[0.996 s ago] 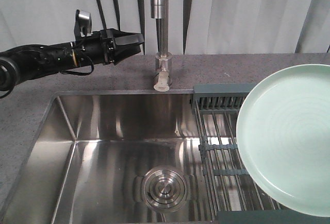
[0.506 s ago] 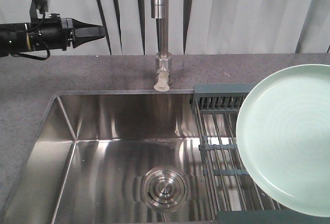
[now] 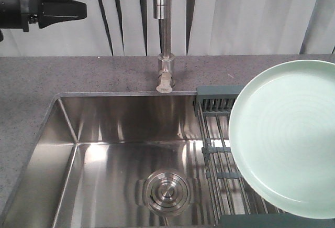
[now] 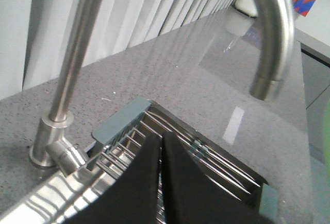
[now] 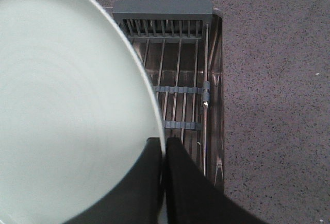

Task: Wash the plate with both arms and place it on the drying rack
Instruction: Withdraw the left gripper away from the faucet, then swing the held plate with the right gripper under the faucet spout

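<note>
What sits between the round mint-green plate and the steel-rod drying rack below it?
Nothing visible. The right gripper pinches the rim of the pale mint-green plate above the steel-rod drying rack; its exposed rods look bare, and the part under the plate is hidden.

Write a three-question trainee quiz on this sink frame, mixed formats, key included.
1. True or false: the left hand grips the plate.
2. The plate hangs mostly over: A) the sink basin, B) the drying rack, C) the counter.
3. Fill in: the right hand is shut on the plate's ____.

Key: 1 false, the left hand is shut on nothing, up near the curtain; 2 B; 3 rim.
</note>
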